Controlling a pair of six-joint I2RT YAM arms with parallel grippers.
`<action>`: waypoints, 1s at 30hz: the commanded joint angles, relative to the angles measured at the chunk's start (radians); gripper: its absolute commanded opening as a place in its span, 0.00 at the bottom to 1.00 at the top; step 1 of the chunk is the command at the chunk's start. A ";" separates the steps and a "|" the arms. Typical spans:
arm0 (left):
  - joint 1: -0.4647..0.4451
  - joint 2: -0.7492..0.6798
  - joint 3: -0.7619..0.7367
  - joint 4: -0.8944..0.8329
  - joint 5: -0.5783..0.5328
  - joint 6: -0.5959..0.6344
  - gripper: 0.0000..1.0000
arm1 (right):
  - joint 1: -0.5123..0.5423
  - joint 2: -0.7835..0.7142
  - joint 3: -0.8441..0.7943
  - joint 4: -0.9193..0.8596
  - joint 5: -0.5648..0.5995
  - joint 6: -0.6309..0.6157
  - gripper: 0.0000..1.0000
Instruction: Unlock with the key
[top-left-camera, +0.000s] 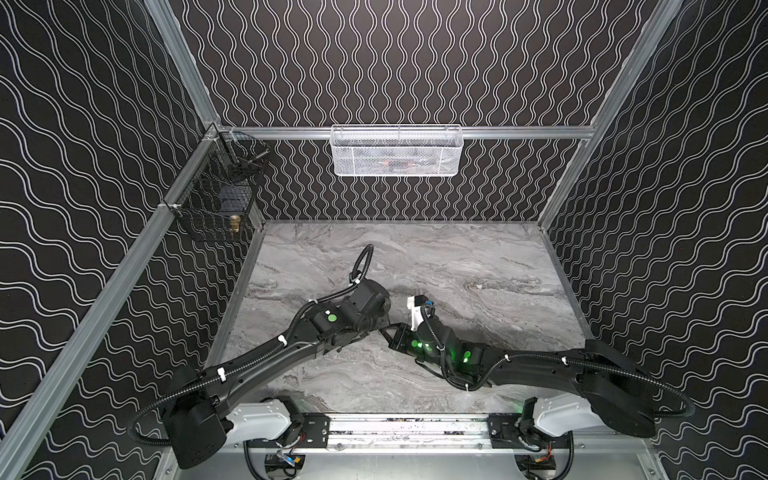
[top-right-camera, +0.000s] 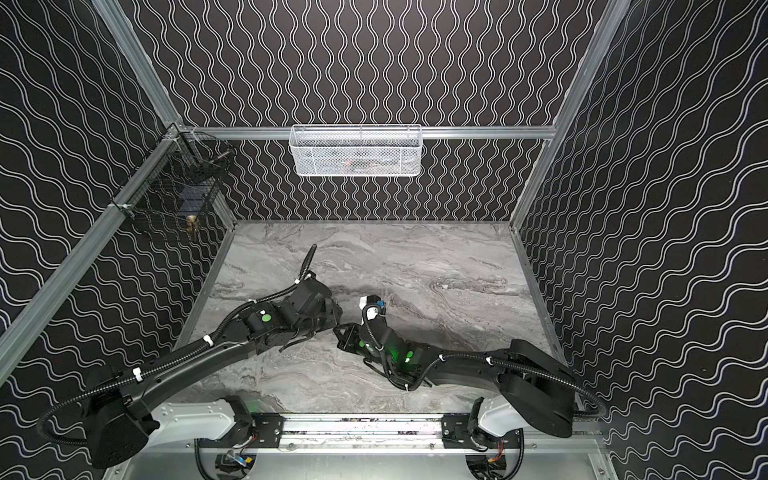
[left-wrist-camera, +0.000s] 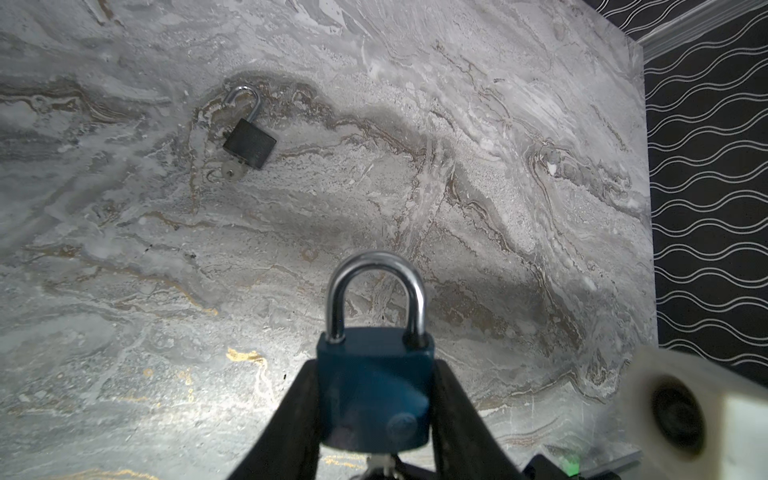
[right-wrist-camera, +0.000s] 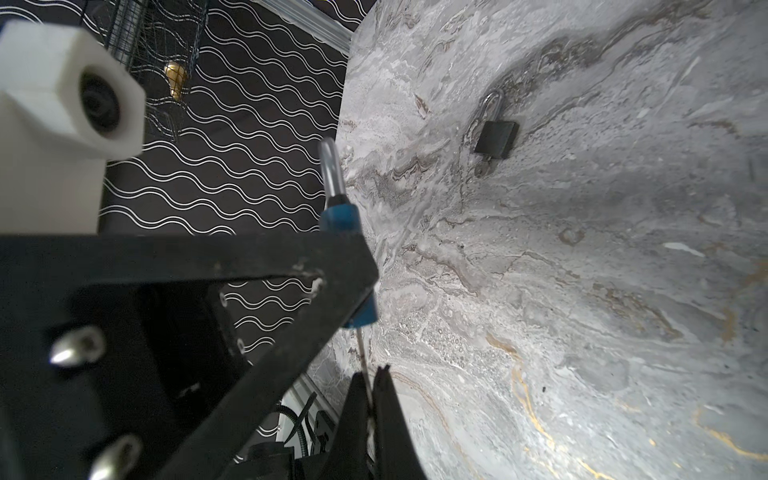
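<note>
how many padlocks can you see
2: a blue padlock clamped in the left gripper, and a black padlock lying on the table, shackle open. The black wire basket may hide more.

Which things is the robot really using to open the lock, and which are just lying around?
In use: blue padlock, clamped in the left gripper; key, pinched by the right gripper, reaching the padlock's underside.

Just lying about: black padlock on the table; white basket and black wire basket, hung on the walls.
</note>
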 joint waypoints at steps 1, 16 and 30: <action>-0.007 -0.011 -0.003 -0.018 -0.005 -0.002 0.18 | -0.007 -0.019 -0.002 0.091 0.009 -0.002 0.00; -0.077 0.006 0.023 -0.039 0.022 0.041 0.16 | -0.054 -0.088 -0.003 0.078 0.010 -0.022 0.00; -0.103 -0.001 0.030 -0.079 -0.056 0.042 0.16 | -0.058 -0.118 -0.003 0.069 0.000 -0.074 0.00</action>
